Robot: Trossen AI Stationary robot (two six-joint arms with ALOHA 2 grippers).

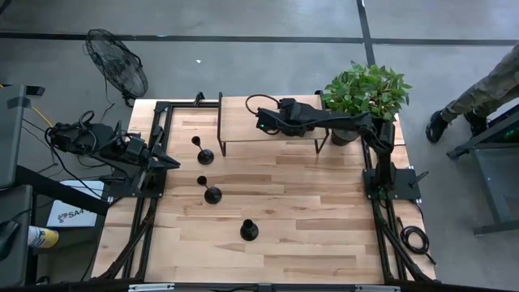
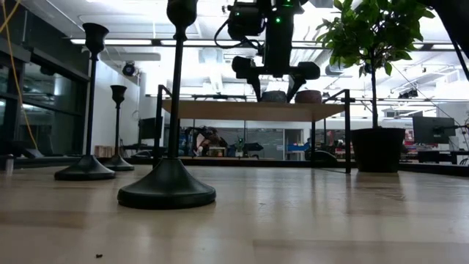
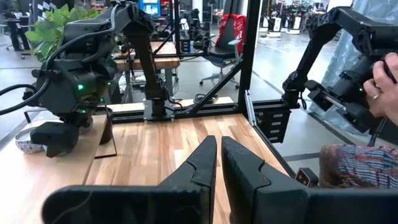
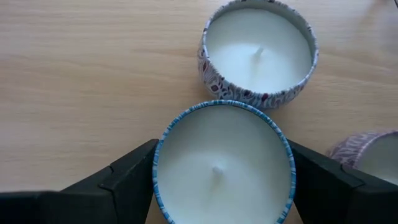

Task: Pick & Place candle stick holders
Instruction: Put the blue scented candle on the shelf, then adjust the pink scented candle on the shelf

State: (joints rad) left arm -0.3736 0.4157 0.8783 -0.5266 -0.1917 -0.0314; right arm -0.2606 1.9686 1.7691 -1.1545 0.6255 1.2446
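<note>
Three black candle stick holders stand upright on their round bases on the wooden table: one (image 1: 203, 154) near the shelf, one (image 1: 211, 193) in the middle, one (image 1: 249, 230) nearest the front. My right gripper (image 4: 222, 155) reaches over the raised wooden shelf (image 1: 243, 122) and is shut on a blue-rimmed candle tin (image 4: 221, 165). My left gripper (image 1: 170, 162) is shut and holds nothing; it hovers level at the table's left side, beside the far holder. My right gripper pinches the round blue-rimmed tin across its width, one finger (image 4: 124, 180) on each opposite side of the tin's wall (image 4: 158, 168). The fingers slant down from above. The tin sits level, wax up. I cannot tell whether its bottom rests on the shelf.
A purple-patterned candle tin (image 4: 258, 53) sits on the shelf just beyond the held one, and a third tin (image 4: 367, 152) is beside it. A potted plant (image 1: 365, 89) stands at the far right corner. A fan (image 1: 117, 65) and a person's legs (image 1: 478, 97) are off the table.
</note>
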